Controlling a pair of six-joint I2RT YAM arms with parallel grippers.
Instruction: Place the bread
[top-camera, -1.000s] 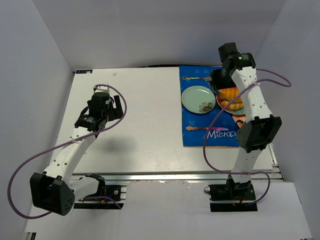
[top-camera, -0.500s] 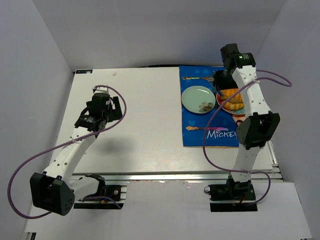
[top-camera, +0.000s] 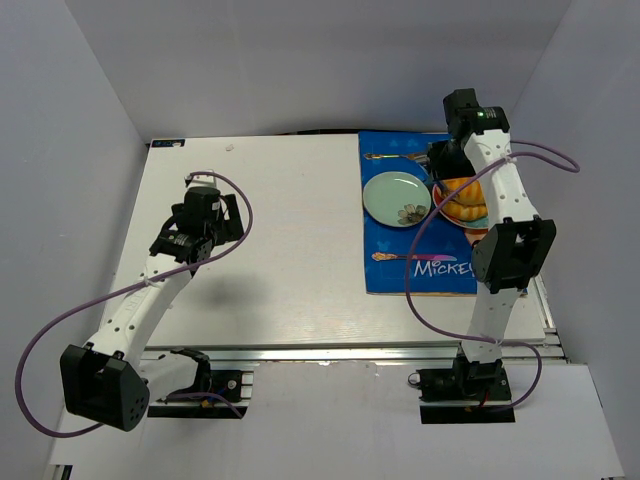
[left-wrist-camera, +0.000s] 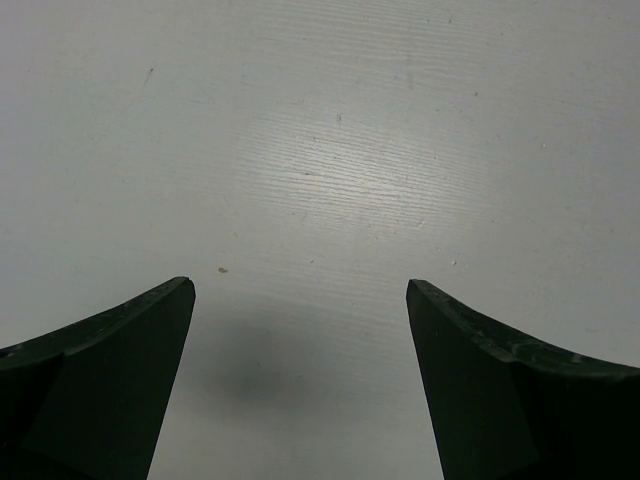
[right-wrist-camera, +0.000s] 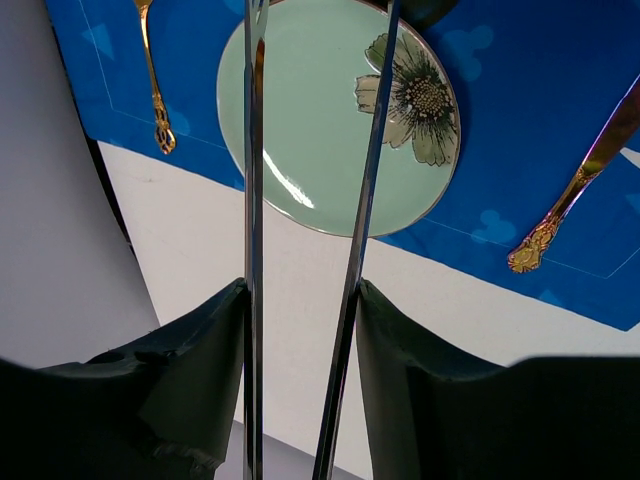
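Note:
My right gripper (top-camera: 446, 160) (right-wrist-camera: 300, 290) is shut on a pair of metal tongs (right-wrist-camera: 252, 200), one pad on the outside of each arm. The tongs' arms stand apart and run up over the pale green flower plate (right-wrist-camera: 320, 130) (top-camera: 392, 195); their tips are out of the wrist view. Golden-orange bread pieces (top-camera: 462, 190) lie on a plate at the right, partly hidden by my right arm. I cannot tell which one is the ridged roll. My left gripper (top-camera: 218, 212) (left-wrist-camera: 300, 300) is open and empty over the white table.
The plates sit on a blue Mickey placemat (top-camera: 400, 265) (right-wrist-camera: 520, 150) at the table's right side. A gold fork (right-wrist-camera: 155, 100) lies at the mat's far edge and another gold utensil (right-wrist-camera: 570, 195) at its near side. White walls enclose the table.
My right arm has shifted slightly to the right with the tongs. The left arm has not moved.

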